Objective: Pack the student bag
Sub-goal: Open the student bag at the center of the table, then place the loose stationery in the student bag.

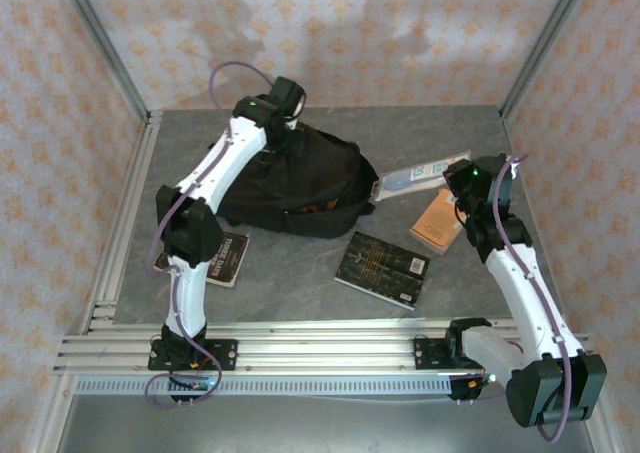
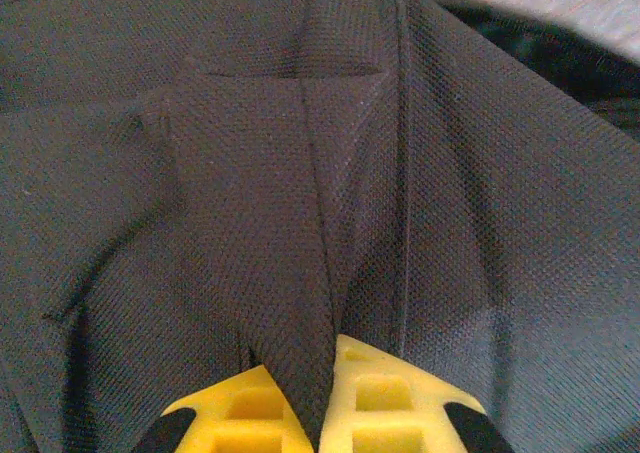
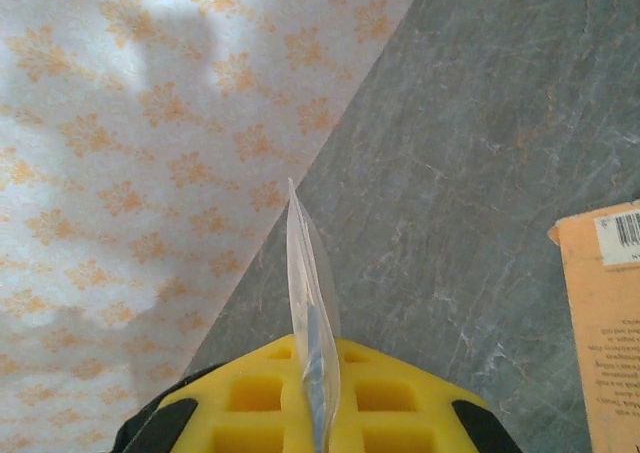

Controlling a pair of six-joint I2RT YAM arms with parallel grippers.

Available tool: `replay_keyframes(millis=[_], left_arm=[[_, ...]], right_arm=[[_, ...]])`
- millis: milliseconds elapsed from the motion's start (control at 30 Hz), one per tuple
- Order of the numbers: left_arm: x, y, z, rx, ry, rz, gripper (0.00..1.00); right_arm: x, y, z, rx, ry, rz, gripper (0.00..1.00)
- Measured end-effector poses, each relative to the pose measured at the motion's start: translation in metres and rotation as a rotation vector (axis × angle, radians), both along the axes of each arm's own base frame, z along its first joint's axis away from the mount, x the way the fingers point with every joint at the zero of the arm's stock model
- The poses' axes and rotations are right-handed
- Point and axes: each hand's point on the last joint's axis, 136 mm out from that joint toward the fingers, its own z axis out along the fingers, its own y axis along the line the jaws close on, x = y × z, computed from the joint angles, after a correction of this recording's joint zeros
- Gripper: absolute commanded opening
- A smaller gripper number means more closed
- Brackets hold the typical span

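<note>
Left wrist: student bag (image 2: 300,223) fold seemingly between fingers (image 2: 392,405).

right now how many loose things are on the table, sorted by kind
black backpack: 1
books: 3, namely dark book at left, dark book in the middle, orange book
total: 4

Bright diffuse light; 2 soft grey shadows on pale orange-flowered wall (image 1: 330,33). Close-up of black woven fabric backpack (image 2: 300,223) dim but sharp, weave visible.
</note>
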Motion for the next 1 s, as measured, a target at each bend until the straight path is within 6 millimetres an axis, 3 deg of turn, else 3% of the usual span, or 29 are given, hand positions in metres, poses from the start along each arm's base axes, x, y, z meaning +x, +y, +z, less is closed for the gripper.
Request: replay_keyframes(millis=[167,467,500,600,667,1000], left_arm=[[-0.004,-0.001,0.019,-0.138,0.010,-0.004,0.00],[-0.023,-0.045,0.023,-0.298,0.077,-0.133,0.00],[-0.026,-0.050,0.023,-0.302,0.081,-0.147,0.03],[-0.033,-0.063,0.022,-0.297,0.088,-0.182,0.47],[-0.036,-0.070,0.024,-0.295,0.085,-0.198,0.58],[-0.063,-0.113,0.032,-0.242,0.056,-0.231,0.64]], right_arm=[[0.003,0.000,0.009,-0.004,-0.018,0.003,0.00],[0.023,0.020,-0.006,0.038,0.012,0.062,0.00],[0.025,0.024,-0.008,0.054,0.014,0.070,0.00],[0.033,0.038,-0.013,0.121,0.020,0.100,0.00],[0.036,0.047,-0.011,0.163,0.010,0.118,0.00],[0.035,0.069,0.020,0.291,-0.091,0.167,0.00]])
